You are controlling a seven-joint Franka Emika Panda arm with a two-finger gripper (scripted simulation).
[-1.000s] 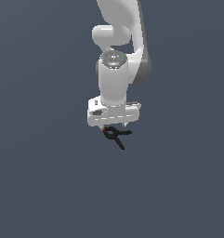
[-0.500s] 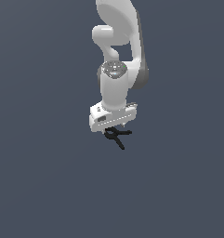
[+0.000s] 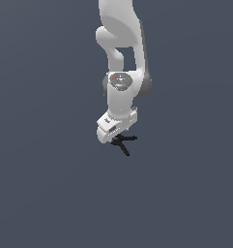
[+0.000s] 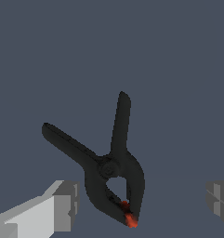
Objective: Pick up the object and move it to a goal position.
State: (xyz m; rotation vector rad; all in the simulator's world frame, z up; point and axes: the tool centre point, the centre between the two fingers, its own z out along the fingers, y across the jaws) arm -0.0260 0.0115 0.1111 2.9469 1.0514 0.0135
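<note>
- Object (image 4: 111,169): a small black spring clamp lying flat on the desk (image 3: 45,193), well away from any desk edge that I can see; no edge or corner shows in either view.
- Its two thin handles splay apart, and its closed nose carries a red-orange tip (image 4: 128,216).
- My fingers (image 4: 62,204) are spread wide, one on each side of the clamp's nose, with clear gaps and no contact.
- From the exterior view, my gripper (image 3: 117,133) hangs right over the clamp (image 3: 123,143); it seems just above the desk, though height is hard to judge.
</note>
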